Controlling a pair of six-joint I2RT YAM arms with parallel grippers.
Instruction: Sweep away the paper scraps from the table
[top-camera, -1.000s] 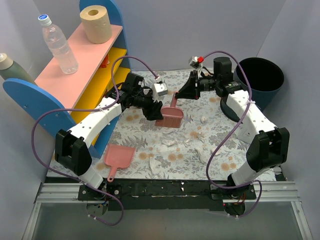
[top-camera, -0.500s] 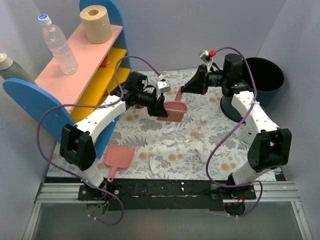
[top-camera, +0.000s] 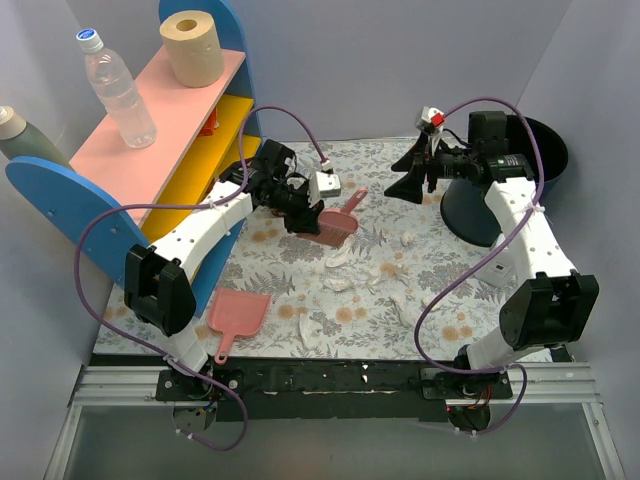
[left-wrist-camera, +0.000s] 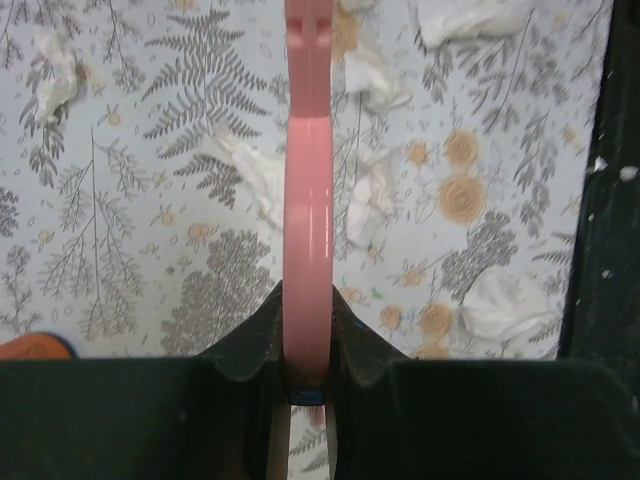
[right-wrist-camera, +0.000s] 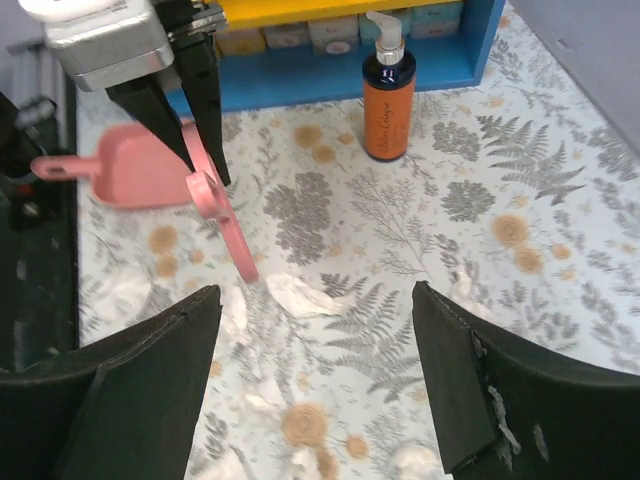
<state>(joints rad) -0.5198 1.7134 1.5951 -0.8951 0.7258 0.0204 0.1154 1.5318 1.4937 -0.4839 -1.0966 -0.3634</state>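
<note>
The paper scraps (top-camera: 340, 258) lie loose on the worktop (top-camera: 290, 250), strewn across its middle and toward the near edge, none gathered yet. In the left wrist view they lie on the cloth beyond the pink brush (left-wrist-camera: 307, 200) and to either side of it, most of them to its right. The brush's long axis runs straight out from the left jaws, which are clenched on one end of it. From above it slants from those jaws toward the far right, and the closest scraps lie just beside it on its near-right side.

The left arm (top-camera: 200, 235) is plainly the nearer one. The sweep, as I judge it, has to draw the scraps toward the near left, where the pink dustpan (top-camera: 240, 313) lies flat by the front-left corner, well apart from most of them.

The right jaws stand released and empty over the far right of the worktop, near the dark bin (top-camera: 520, 150).

The label on the orange pump bottle (right-wrist-camera: 387, 105), which stands at the foot of the shelf (top-camera: 170, 110), is too small to read; no other writing is legible
</note>
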